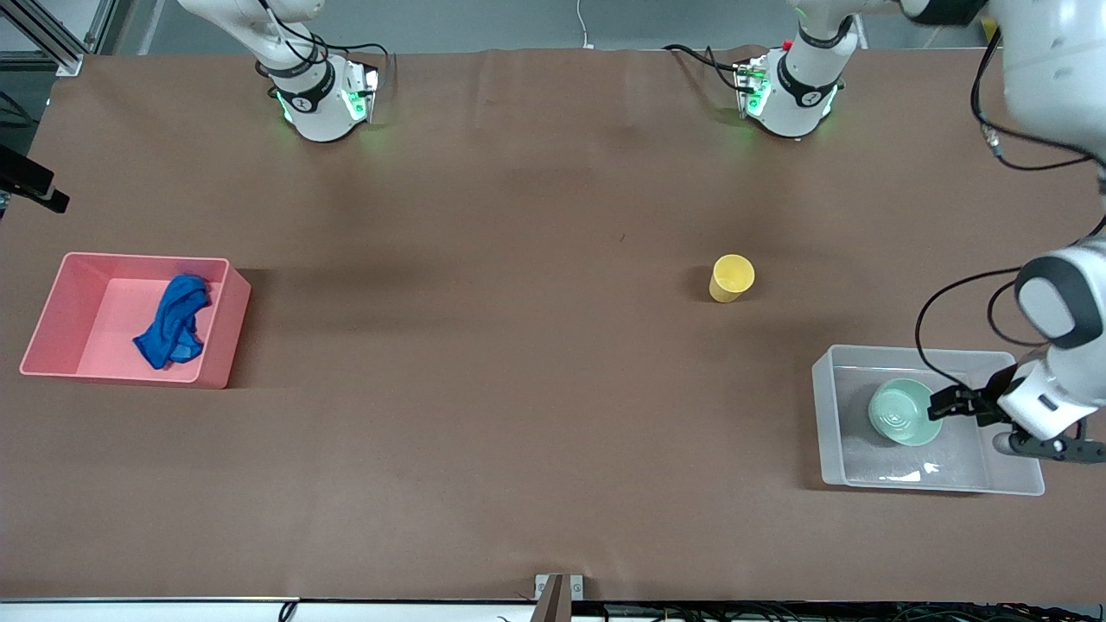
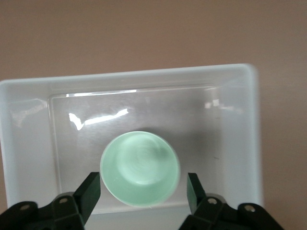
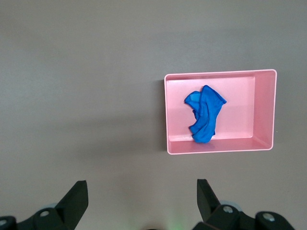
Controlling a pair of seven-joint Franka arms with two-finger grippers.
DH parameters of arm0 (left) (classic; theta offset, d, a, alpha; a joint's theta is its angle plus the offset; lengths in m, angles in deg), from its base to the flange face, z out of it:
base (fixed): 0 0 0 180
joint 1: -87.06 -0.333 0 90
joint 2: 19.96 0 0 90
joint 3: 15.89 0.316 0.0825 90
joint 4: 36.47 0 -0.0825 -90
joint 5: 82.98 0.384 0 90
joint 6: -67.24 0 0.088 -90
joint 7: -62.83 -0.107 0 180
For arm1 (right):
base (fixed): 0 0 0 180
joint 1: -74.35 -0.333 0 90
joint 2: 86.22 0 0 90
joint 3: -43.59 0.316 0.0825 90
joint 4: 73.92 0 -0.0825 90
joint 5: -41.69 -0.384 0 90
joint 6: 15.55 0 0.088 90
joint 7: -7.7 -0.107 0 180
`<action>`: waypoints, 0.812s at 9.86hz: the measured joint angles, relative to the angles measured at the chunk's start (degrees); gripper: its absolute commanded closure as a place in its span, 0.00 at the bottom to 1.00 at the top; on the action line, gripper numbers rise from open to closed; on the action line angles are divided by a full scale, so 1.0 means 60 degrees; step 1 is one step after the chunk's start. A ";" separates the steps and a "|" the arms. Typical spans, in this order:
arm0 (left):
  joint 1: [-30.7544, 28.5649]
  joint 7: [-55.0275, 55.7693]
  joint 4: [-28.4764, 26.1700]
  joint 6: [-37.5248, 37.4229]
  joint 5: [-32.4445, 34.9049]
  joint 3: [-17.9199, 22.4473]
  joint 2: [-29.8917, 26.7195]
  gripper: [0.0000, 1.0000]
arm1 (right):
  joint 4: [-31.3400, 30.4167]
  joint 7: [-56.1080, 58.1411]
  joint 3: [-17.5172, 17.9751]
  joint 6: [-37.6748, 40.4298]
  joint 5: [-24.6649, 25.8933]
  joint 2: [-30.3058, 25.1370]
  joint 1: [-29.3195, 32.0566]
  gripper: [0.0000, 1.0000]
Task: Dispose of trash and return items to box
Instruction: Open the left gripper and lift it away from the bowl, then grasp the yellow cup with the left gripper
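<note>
The green bowl point(image 1: 904, 412) lies in the clear box point(image 1: 831, 432), lower right of the front view; the left gripper point(image 1: 942, 403) is released over it. The yellow cup point(image 1: 731, 278) stands mid-table. The blue cloth point(image 1: 173, 321) sits in the pink bin point(image 1: 52, 320). The right gripper point(image 3: 139, 203) waits, spread wide.

Brown cloth-covered worktop point(image 1: 518, 415) fills nearly whole front view, matte, faint crease lines near robot-base edge. Soft shadow bands run across its middle. Grey floor strip point(image 1: 518, 22) along top edge. Aluminium frame bar point(image 1: 47, 34) at top corner, right arm's end. Small metal bracket point(image 1: 559, 592) at worktop edge nearest front camera. Even overhead light.
</note>
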 measured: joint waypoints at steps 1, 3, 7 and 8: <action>-0.0024 0.0685 -0.0881 -0.0097 0.0617 -0.0552 -0.1045 0.00 | -0.0010 0.0000 0.0014 -0.0034 0.0034 0.0010 -0.0029 0.00; -0.0012 0.2315 -0.3144 -0.0058 0.1178 -0.1817 -0.3072 0.00 | -0.0020 0.0000 0.0026 -0.0066 0.0057 0.0021 -0.0058 0.00; -0.0264 0.4248 -0.7253 0.2249 0.1216 -0.4133 -0.4594 0.02 | -0.0022 0.0000 0.0021 -0.0074 0.0066 0.0029 -0.0063 0.00; -0.0264 0.4373 -0.7801 0.2853 0.1216 -0.4345 -0.4468 0.05 | -0.0023 0.0000 0.0022 -0.0074 0.0066 0.0029 -0.0063 0.00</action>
